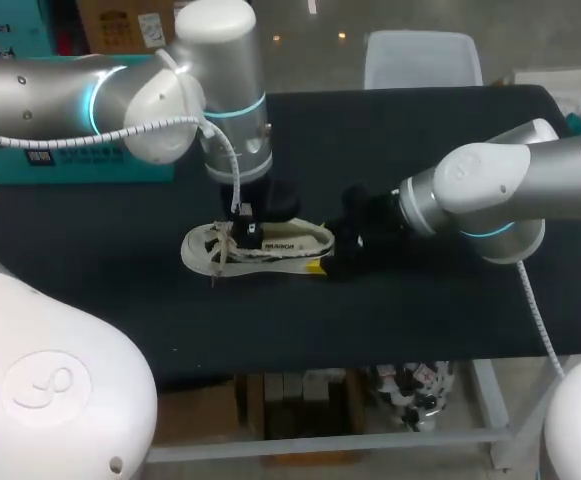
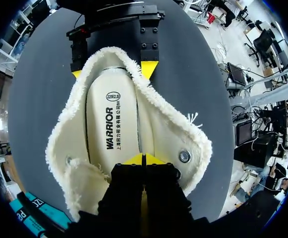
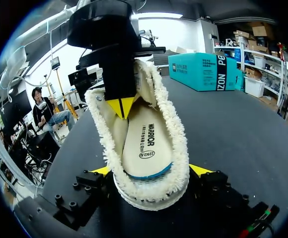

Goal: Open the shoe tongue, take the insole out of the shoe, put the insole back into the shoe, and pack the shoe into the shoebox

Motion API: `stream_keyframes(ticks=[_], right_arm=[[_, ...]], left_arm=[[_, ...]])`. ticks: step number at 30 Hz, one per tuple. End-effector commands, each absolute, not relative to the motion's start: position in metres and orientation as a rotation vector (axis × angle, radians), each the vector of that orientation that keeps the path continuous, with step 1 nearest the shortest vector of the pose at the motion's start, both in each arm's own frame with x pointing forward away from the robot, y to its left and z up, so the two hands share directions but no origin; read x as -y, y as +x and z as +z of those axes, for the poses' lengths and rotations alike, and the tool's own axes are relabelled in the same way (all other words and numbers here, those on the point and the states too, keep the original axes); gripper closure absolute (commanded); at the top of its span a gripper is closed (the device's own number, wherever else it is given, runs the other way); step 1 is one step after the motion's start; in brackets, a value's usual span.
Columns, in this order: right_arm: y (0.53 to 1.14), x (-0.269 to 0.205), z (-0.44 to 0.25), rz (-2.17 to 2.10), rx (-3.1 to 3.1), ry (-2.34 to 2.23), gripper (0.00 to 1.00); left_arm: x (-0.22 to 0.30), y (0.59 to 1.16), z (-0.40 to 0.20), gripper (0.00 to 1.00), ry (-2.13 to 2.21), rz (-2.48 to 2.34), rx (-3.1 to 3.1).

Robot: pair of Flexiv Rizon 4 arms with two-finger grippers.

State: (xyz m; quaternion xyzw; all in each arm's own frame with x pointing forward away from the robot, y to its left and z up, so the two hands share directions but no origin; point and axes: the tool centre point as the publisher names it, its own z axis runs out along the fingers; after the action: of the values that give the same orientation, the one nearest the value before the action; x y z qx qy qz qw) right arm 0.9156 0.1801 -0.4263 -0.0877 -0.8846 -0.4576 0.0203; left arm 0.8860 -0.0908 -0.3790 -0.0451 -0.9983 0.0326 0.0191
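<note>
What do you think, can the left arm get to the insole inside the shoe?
Probably yes. The shoe gapes wide open, the insole lies bare, and the left gripper, shut, points down inside right over it. The right gripper clamps only the heel, out of the way.

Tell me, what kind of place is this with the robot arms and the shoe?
Most likely a robot lab or testing workshop. A silver left arm and right arm reach over a black table, both working on one cream shoe, which looks like a practice setup rather than a home or shop.
</note>
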Motion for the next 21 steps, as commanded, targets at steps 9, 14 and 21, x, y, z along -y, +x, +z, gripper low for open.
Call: stream_keyframes(ticks=[9,14,21], right_arm=[[0.916,-0.178,-0.43,-1.423,2.74,-0.269,1.0],[0.916,-0.178,-0.43,-1.423,2.74,-0.269,1.0],[0.916,-0.178,-0.43,-1.423,2.74,-0.269,1.0]], left_arm=[[0.095,0.884,-0.393,0.72,-0.04,0.08,3.135],[0.099,0.888,-0.399,0.77,0.007,0.057,3.165],[0.1,0.892,-0.407,0.76,0.017,0.06,3.153]])
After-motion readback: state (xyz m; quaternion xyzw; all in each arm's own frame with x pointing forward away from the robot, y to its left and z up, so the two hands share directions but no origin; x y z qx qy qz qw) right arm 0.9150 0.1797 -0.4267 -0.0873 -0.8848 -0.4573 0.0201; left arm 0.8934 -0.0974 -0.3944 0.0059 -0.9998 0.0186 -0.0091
